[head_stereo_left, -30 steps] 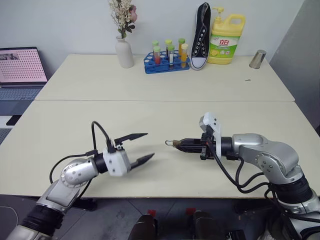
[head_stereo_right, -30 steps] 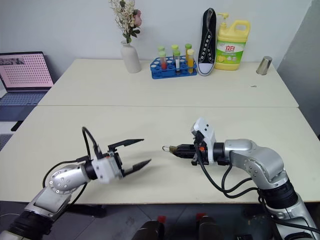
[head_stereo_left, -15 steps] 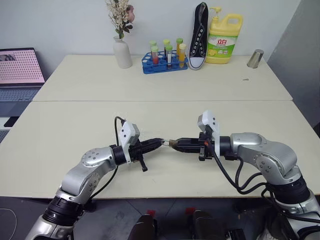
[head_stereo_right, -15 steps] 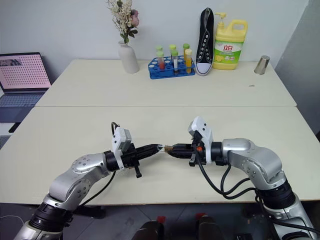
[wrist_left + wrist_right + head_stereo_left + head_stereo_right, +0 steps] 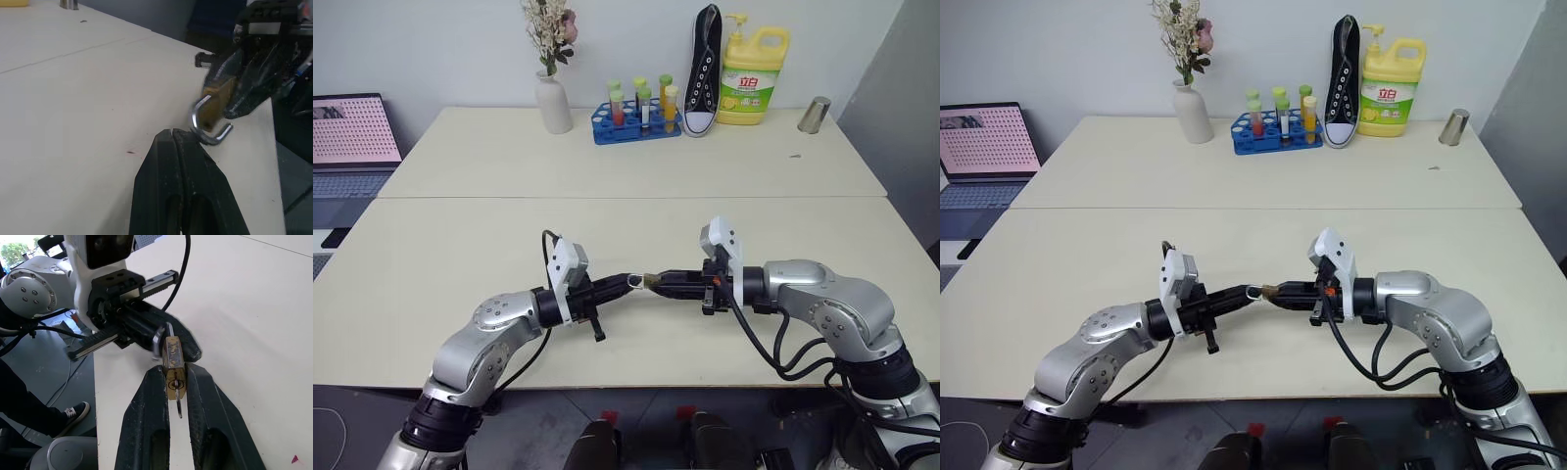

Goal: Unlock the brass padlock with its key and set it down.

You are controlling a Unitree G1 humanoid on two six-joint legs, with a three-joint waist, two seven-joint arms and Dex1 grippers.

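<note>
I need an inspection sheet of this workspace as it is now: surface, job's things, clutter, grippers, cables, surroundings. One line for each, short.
Surface: two pale tables set edge to edge; a small reddish mark near the front.
Job's things: brass padlock held above the front table, its shackle towards the left gripper, a key in its keyhole.
Clutter: vase of dried flowers, test tube rack, black shoe, yellow detergent bottle, metal cup, all at the far edge.
Grippers: left gripper shut, its tip at the shackle; right gripper shut on the brass padlock.
Cables: black cables looped at both wrists.
Surroundings: laptop at the left; white wall behind.
</note>
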